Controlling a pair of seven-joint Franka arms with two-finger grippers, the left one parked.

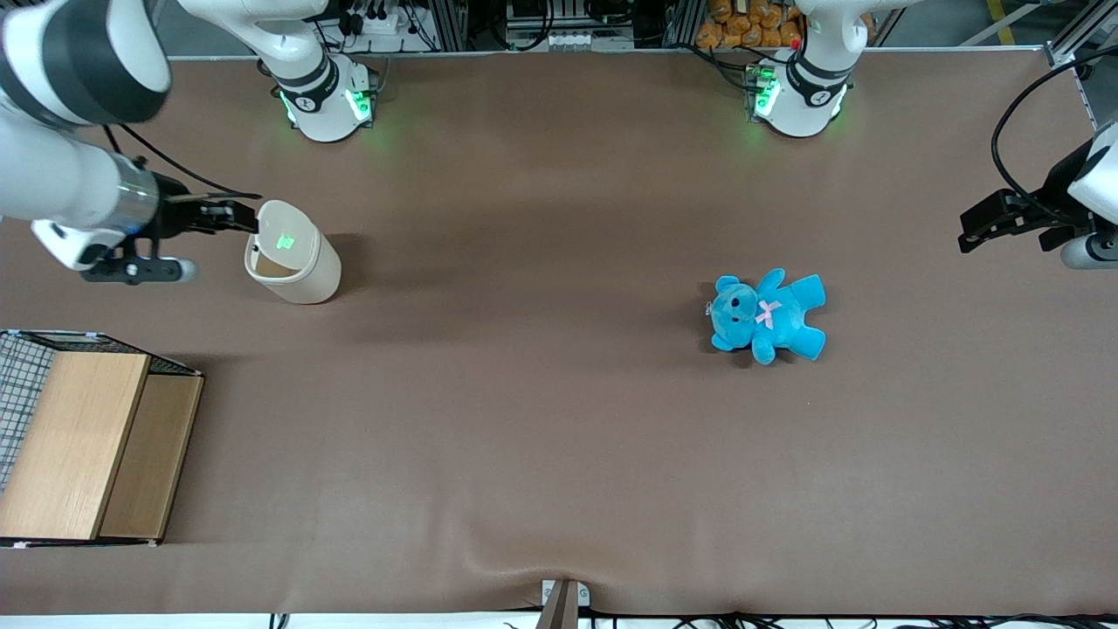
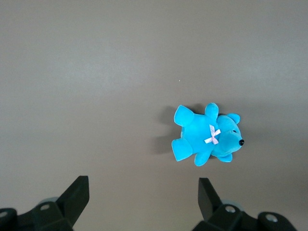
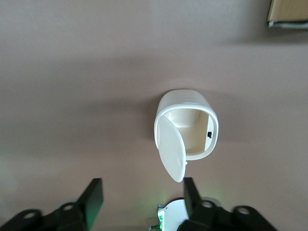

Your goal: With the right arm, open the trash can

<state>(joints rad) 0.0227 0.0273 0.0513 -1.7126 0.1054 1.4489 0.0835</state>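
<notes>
The cream-white trash can [image 1: 301,271] stands on the brown table toward the working arm's end. Its flip lid [image 1: 285,232] is raised, and the opening [image 1: 265,267] shows under it. My right arm [image 1: 61,183] reaches in level above the table. Its black gripper [image 1: 234,217] is beside the raised lid, at lid height. In the right wrist view the trash can [image 3: 188,103] shows its hollow inside, with the lid [image 3: 172,150] swung up. The gripper [image 3: 143,190] is open and holds nothing. One of its fingertips [image 3: 190,188] is close to the lid's edge.
A blue teddy bear [image 1: 767,314] lies on the table toward the parked arm's end and also shows in the left wrist view [image 2: 204,137]. A wooden box [image 1: 87,445] in a wire basket [image 1: 17,384] sits nearer the front camera than the trash can.
</notes>
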